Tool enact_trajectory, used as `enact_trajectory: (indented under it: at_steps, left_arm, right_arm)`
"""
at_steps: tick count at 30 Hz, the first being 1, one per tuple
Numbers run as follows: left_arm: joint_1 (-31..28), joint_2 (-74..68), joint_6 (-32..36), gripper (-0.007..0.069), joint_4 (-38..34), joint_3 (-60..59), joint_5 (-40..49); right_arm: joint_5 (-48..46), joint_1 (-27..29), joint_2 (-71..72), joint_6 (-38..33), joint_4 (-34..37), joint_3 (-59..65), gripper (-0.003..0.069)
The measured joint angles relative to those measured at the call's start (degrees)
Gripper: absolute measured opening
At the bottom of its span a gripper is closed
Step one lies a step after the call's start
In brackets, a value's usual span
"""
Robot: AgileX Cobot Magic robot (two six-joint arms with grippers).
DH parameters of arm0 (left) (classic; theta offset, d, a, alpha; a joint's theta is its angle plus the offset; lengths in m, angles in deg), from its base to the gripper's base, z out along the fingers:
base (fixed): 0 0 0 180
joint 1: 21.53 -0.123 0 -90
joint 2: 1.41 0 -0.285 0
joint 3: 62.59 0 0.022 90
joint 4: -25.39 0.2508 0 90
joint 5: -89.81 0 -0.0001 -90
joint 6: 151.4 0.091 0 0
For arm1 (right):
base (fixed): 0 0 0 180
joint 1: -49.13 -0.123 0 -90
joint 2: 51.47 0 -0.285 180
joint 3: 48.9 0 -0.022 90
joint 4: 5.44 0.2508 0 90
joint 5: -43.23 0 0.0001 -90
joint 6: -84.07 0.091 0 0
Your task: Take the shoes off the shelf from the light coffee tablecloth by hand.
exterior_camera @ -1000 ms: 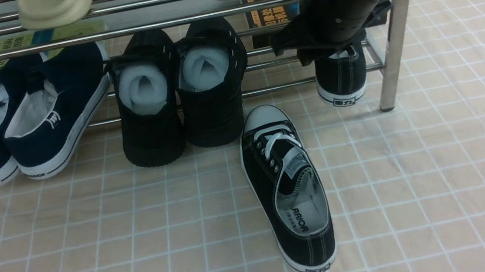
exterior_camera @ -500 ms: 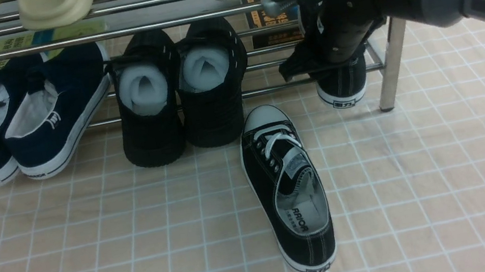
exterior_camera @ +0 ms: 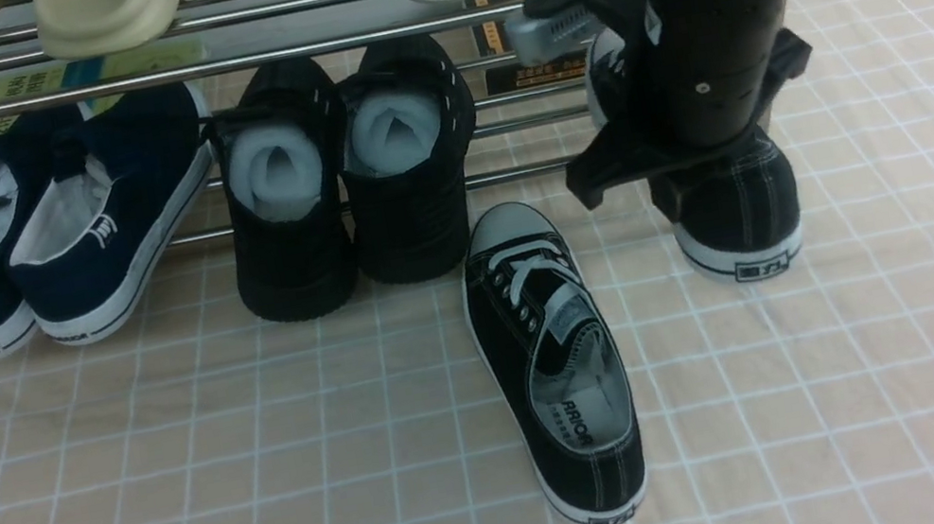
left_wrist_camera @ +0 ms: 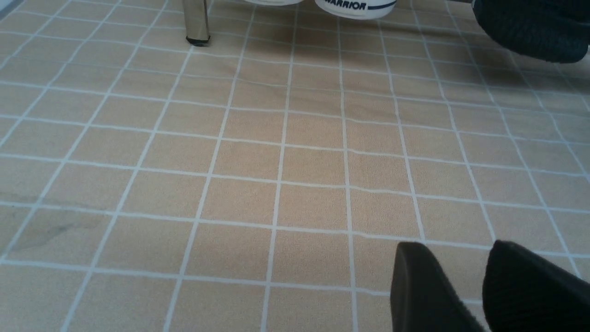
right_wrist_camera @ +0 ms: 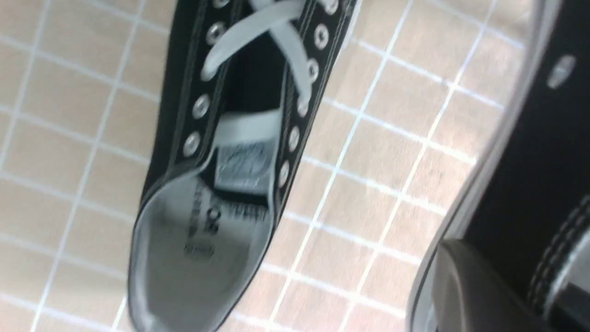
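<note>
The right gripper [exterior_camera: 704,162] has its fingers [right_wrist_camera: 474,290] clamped on a black canvas sneaker [exterior_camera: 738,205] near the heel opening. The arm comes down from above and hides the shoe's toe. The sneaker's heel faces the camera, with its white sole rim and heel label showing. It sits in front of the right end of the chrome shelf [exterior_camera: 202,67], clear of the lower bars, over the light coffee tablecloth [exterior_camera: 176,467]; whether its sole touches the cloth cannot be told. In the right wrist view one grey-black finger presses against the shoe's black side and white rim, and the other finger is out of sight. The second sneaker [exterior_camera: 552,362] of the pair lies flat on the tablecloth to the left of the held one. It is apart from it, with its white toe cap pointing toward the shelf and its white laces crossed. On the lower tier, navy slip-on sneakers [exterior_camera: 58,228] sit at the left and all-black shoes [exterior_camera: 348,187] stuffed with white foam sit in the middle, heels outward. Cream slippers [exterior_camera: 96,10] rest on the top tier. The left gripper [left_wrist_camera: 456,251] hangs low over bare cloth near a shelf leg [left_wrist_camera: 196,20]; its two dark fingers [left_wrist_camera: 424,286] are a little apart, with cloth showing between them, and hold nothing.
</note>
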Motion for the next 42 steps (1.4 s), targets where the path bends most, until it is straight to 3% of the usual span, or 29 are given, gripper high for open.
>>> enact_trajectory:
  at_steps: [14, 22, 36, 42]
  left_arm:
    - [0.0, 0.0, 0.0, 0.024, 0.0, 0.0, 0.0]
    - [0.0, 0.0, 0.0, 0.024, 0.0, 0.0, 0.0]
    - [0.0, 0.0, 0.0, 0.024, 0.0, 0.0, 0.0]
    - [0.0, 0.0, 0.0, 0.024, 0.0, 0.0, 0.0]
  right_arm:
    - [1.1, -5.7, 3.7, 7.7, 0.3, 17.1, 0.0006]
    - [8.5, -5.7, 3.7, 9.0, -1.2, 18.0, 0.0008]
    - [13.5, -3.9, -0.9, 10.4, 3.0, 18.2, 0.0012]
    - [18.3, -1.7, -3.1, 10.4, -1.4, 18.2, 0.0014]
